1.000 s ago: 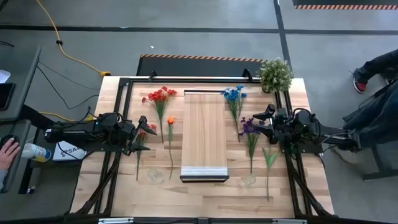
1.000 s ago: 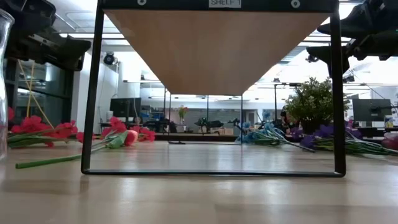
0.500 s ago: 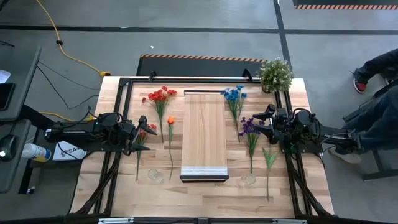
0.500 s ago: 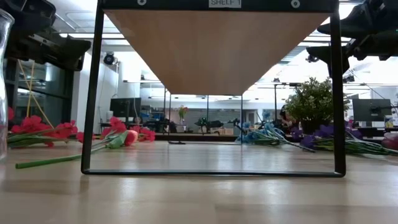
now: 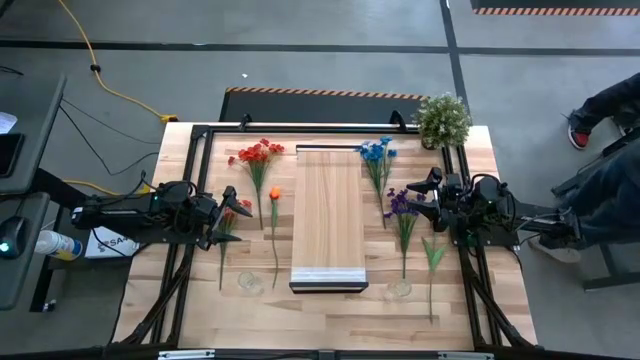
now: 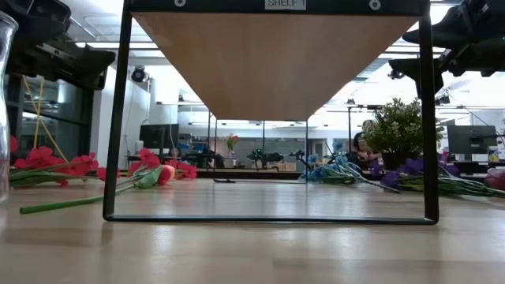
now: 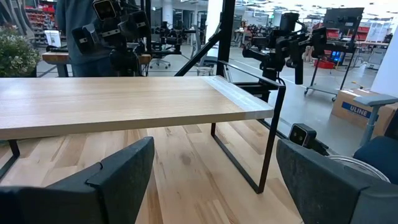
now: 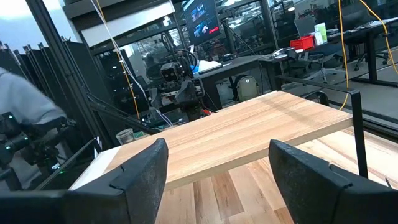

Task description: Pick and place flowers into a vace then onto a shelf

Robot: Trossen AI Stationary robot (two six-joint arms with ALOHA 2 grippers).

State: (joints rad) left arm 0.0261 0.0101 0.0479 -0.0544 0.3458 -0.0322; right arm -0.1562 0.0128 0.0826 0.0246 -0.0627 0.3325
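**High view: both arms idle above the flowers, nothing yet picked**

High view showed the shelf (image 5: 328, 215) standing at the centre of the slatted table (image 5: 330, 320), with its pale end strip at 6 o'clock. The left gripper (image 5: 240, 208) hung at 9 o'clock of the shelf, its fingers spread wide and empty, above the dark-red flower (image 5: 226, 232). The right gripper (image 5: 415, 192) hung at 3 o'clock, its fingers also parted and empty, near the purple flower (image 5: 402, 206).

The flowers all lay flat on the table. The red bunch (image 5: 257, 154) and the orange flower (image 5: 274, 196) were on the 9 o'clock side of the shelf. The blue flowers (image 5: 376, 152) and the green leaf stem (image 5: 433, 258) were on the 3 o'clock side. The potted plant (image 5: 443, 120) stood at the 1 o'clock corner.

Assessment of the step in hand: the first pick had not begun. A thin stem lying flat calls for a descent square over the stem, the fingers straddling it, closing well down from the head so that the stem can later be tipped upright.

Containers: two clear glass vases stood by the shelf's near end, one at 7 o'clock (image 5: 249, 284) and one at 5 o'clock (image 5: 400, 289). Both appeared empty. The shelf top carried nothing, as the left wrist view (image 7: 124, 102) confirmed.
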